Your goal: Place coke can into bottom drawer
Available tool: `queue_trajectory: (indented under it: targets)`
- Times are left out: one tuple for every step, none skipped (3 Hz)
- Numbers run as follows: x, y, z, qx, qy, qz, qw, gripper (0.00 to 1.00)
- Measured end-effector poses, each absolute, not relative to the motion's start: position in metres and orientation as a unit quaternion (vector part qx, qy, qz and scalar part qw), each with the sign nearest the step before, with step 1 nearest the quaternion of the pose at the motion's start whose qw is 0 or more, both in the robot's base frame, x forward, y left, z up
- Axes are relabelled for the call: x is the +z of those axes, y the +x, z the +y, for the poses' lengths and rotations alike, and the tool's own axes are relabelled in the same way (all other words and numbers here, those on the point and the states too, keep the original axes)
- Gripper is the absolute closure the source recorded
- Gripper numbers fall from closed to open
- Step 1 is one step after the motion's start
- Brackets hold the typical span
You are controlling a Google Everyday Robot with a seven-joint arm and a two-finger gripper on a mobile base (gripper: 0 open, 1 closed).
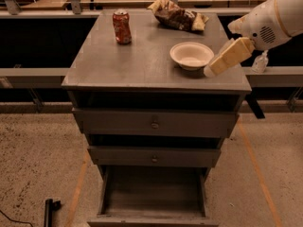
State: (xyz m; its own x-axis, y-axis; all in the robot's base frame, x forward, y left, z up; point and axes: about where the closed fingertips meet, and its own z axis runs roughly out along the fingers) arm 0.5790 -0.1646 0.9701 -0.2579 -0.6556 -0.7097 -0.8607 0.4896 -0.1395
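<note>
The coke can [122, 27], red with white lettering and a silver top, stands upright at the back left of the grey cabinet top [137, 63]. The bottom drawer [154, 193] is pulled out, and its plain grey inside holds nothing. My gripper [211, 70], tan on a white arm [272, 18], hangs over the cabinet's right edge, just right of the white bowl [191, 55]. It is far from the can and holds nothing that I can see.
A brown chip bag [177, 17] lies at the back of the cabinet top. Two shallower knobbed drawers [155, 123] are shut above the bottom one. A black object [49, 209] lies on the floor at the lower left. Railings run behind the cabinet.
</note>
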Motion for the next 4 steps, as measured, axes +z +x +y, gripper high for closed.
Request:
queue_trajectory:
  targets:
    - [0.982, 0.632, -0.149, 0.199, -0.453, 0.758, 0.425, 0.0]
    - [0.982, 0.632, -0.149, 0.199, -0.453, 0.758, 0.425, 0.0]
    - [0.971, 0.644, -0.128, 0.214, -0.449, 0.748, 0.439, 0.0]
    - [0.945, 0.678, -0.081, 0.227, -0.453, 0.727, 0.464, 0.0]
